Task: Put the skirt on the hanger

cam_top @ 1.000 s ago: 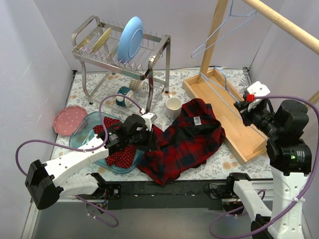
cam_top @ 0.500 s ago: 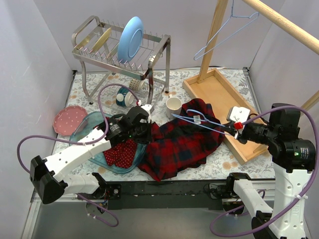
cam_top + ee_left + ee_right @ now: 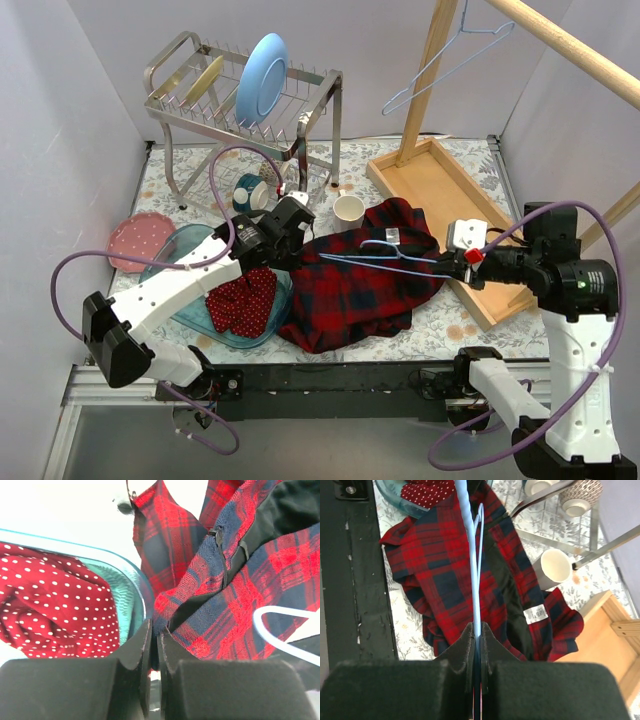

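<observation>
The red polka-dot skirt (image 3: 243, 300) lies bunched in a teal glass dish (image 3: 165, 275) at the front left; it also shows in the left wrist view (image 3: 55, 610) and the right wrist view (image 3: 427, 491). My left gripper (image 3: 288, 250) (image 3: 154, 630) is beside the dish's right rim, shut on an edge of the plaid shirt (image 3: 360, 290) (image 3: 235, 595), not on the skirt. My right gripper (image 3: 462, 258) (image 3: 477, 630) is shut on a light-blue wire hanger (image 3: 395, 256) (image 3: 470, 540) and holds it flat above the plaid shirt (image 3: 440, 565), pointing left.
A second wire hanger (image 3: 440, 65) hangs from the wooden rail at the back right. A wooden tray (image 3: 440, 190) lies under it. A dish rack (image 3: 240, 110) with a blue plate, mugs (image 3: 349, 210) and a pink plate (image 3: 135, 240) stand at the back and left.
My right gripper brought the hanger down from over the wooden tray to above the plaid shirt. My left gripper moved back and slightly left, and the shirt's edge shifted with it.
</observation>
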`<state>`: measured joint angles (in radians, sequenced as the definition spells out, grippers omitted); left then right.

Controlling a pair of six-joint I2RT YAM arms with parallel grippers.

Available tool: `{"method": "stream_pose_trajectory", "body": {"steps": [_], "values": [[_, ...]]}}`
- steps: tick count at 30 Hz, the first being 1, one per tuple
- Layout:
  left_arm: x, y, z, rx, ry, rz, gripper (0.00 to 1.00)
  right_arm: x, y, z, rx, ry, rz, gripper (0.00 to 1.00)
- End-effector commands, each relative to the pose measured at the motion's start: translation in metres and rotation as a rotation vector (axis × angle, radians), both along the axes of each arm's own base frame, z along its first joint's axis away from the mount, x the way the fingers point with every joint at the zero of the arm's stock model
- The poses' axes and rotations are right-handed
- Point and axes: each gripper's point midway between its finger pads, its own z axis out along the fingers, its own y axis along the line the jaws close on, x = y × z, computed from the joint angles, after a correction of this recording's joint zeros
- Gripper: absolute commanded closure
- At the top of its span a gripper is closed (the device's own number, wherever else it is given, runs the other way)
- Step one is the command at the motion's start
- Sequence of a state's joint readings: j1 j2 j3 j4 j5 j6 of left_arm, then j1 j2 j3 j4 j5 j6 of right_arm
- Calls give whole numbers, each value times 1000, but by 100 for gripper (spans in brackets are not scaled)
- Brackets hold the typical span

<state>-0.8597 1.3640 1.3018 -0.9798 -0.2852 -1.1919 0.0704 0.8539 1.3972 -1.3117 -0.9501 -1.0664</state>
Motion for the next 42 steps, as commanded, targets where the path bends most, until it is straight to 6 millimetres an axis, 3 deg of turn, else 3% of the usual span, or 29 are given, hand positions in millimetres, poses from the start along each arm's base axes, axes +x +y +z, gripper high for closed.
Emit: {"method": "stream_pose_trajectory", "body": {"steps": [1,10,17,22,25,30,36,42], "values": [[14,6,35,0,-118,-3,100,5,7,-4,12,12,57,99],[0,-5,68,-129,-165,-108,100,29,13,-14,3,63,110,99],[18,-3,84,-91,-230,-72,100,7,38,-29,-39,128,254,99],[18,-18,96,-116,-239,-151,100,19,36,-23,-62,79,211,99],[11,-27,106,-182,-249,-207,100,46,37,-19,-69,52,127,99],[-17,-32,128,-319,-267,-317,100,64,49,-23,-28,141,125,99],[-30,-29,136,-397,-286,-329,100,61,67,-30,62,251,205,99],[-37,-45,141,-534,-289,-347,100,57,80,-45,114,310,224,99]]}}
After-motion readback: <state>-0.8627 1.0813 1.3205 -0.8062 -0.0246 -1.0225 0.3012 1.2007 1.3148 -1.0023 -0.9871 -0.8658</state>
